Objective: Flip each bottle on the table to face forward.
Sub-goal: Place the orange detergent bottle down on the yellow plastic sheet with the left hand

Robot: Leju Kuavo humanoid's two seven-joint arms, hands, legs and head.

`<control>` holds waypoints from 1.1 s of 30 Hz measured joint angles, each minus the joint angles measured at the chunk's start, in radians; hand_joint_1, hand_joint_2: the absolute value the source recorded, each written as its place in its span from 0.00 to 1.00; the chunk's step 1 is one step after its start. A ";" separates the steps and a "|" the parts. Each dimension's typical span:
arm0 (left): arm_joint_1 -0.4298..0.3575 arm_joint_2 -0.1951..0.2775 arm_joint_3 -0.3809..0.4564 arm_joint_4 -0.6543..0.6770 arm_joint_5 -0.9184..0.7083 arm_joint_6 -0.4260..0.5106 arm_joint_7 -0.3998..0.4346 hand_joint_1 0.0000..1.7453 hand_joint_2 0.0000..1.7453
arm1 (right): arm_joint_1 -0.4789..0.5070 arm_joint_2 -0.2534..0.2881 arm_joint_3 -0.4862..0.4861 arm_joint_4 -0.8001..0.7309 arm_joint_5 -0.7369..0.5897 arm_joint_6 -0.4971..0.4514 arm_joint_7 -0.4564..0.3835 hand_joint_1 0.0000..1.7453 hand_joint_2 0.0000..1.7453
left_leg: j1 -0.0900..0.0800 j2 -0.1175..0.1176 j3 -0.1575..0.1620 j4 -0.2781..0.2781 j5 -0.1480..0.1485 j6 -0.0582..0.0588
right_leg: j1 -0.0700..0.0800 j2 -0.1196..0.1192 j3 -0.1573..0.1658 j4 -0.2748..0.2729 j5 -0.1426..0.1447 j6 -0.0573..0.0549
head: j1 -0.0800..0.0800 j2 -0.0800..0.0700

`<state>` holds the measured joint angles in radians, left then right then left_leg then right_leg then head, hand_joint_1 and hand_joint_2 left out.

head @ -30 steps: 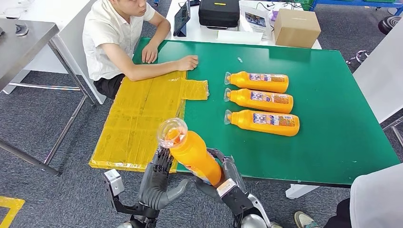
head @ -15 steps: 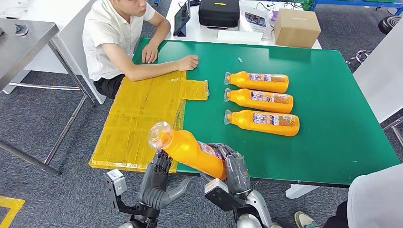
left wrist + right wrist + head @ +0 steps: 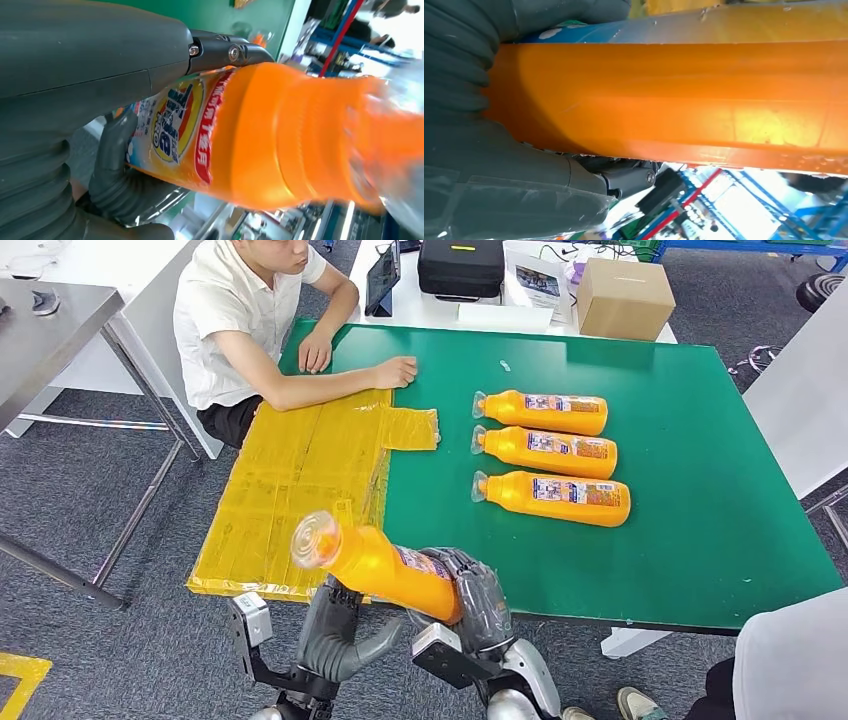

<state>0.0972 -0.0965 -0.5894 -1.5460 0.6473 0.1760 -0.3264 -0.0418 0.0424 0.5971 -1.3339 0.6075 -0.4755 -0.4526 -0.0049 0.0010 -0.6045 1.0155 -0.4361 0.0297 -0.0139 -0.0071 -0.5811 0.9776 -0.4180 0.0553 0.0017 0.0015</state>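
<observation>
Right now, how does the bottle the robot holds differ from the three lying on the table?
The held bottle is in the air, tilted, gripped by the right hand; the three bottles lie flat on the green table untouched. Its cap points toward the yellow mat; theirs point sideways in a neat row. All are orange with labels.

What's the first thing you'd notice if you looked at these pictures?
The big orange bottle jumps out first: the right robot hand holds it in the air at the near edge of the green table, clear cap tilted toward the yellow mat, with the left robot hand just beneath. Next, three more orange bottles lie in a neat row on the table, and a person sits at the far corner.
</observation>
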 joint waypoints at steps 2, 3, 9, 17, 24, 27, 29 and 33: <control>-0.002 0.000 0.000 0.004 0.013 -0.011 0.008 0.00 1.00 | -0.001 0.004 0.010 0.005 -0.013 -0.001 -0.022 1.00 1.00 | 0.000 0.000 0.000 0.000 0.000 0.000 | 0.000 0.000 0.000 0.000 0.000 0.000 | 0.000 0.000; -0.002 0.000 0.000 0.006 0.017 -0.013 0.010 0.00 1.00 | -0.001 0.006 0.014 0.007 -0.016 -0.002 -0.027 1.00 1.00 | 0.000 0.000 0.000 0.000 0.000 0.000 | 0.000 0.000 0.000 0.000 0.000 0.000 | 0.000 0.000; -0.006 0.000 0.001 0.014 0.060 -0.045 0.028 0.00 1.00 | -0.005 0.014 0.029 0.019 -0.067 0.005 -0.076 1.00 1.00 | 0.000 0.000 0.000 0.000 0.000 0.000 | 0.000 0.000 0.000 0.000 0.000 0.000 | 0.000 0.000; -0.024 -0.010 0.007 0.024 0.054 -0.034 0.009 0.00 1.00 | -0.032 0.049 0.060 0.058 -0.106 0.009 -0.109 1.00 1.00 | 0.000 0.000 0.000 0.000 0.000 0.000 | 0.000 0.000 0.000 0.000 0.000 0.000 | 0.000 0.000; -0.035 -0.036 0.016 0.024 -0.029 0.055 -0.021 0.00 1.00 | -0.045 0.080 0.087 0.123 -0.119 0.003 -0.107 1.00 1.00 | 0.000 0.000 0.000 0.000 0.000 0.000 | 0.000 0.000 -0.001 0.000 0.000 0.000 | 0.000 0.000; -0.036 -0.045 0.025 0.025 -0.033 0.078 -0.028 0.24 1.00 | -0.057 0.096 0.099 0.157 -0.125 0.001 -0.109 1.00 1.00 | 0.000 0.001 0.000 0.000 0.000 0.000 | 0.000 0.000 -0.001 0.000 0.000 0.000 | 0.000 0.000; -0.036 -0.049 0.032 0.026 -0.033 0.096 -0.033 0.74 1.00 | -0.066 0.106 0.107 0.181 -0.126 0.000 -0.109 1.00 1.00 | 0.000 0.001 0.000 0.000 0.000 0.000 | 0.000 0.000 -0.001 0.000 0.000 0.000 | 0.000 0.000; -0.029 -0.053 0.045 0.026 -0.029 0.121 -0.040 1.00 1.00 | -0.083 0.119 0.126 0.225 -0.124 -0.002 -0.107 1.00 1.00 | 0.000 0.001 0.000 0.000 0.000 0.000 | 0.000 0.000 -0.001 0.000 0.000 0.000 | 0.000 0.000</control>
<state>0.0679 -0.1492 -0.5442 -1.5196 0.6179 0.2971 -0.3664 -0.1245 0.1613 0.7226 -1.1087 0.4831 -0.4779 -0.5597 -0.0047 0.0017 -0.6046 1.0155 -0.4360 0.0297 -0.0139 -0.0067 -0.5823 0.9777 -0.4180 0.0552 0.0019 0.0015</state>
